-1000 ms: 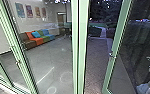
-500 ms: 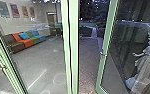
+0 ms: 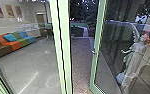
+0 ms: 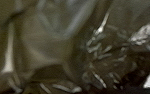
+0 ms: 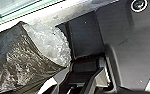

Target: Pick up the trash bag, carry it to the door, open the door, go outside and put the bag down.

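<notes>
The robot's wide dark plate (image 5: 131, 42) lies in front of the right wrist's camera, a bright-ringed round fitting (image 5: 139, 4) set near one corner and a raised ridge running along its face. Beside the plate, the jointed bar (image 5: 84, 67) stands bent, black for the most part, with a paler angled piece (image 5: 101, 77) at one joint.

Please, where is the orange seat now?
In the head view, the orange seat is on the left side, between the brown seat and the green seat.
</notes>
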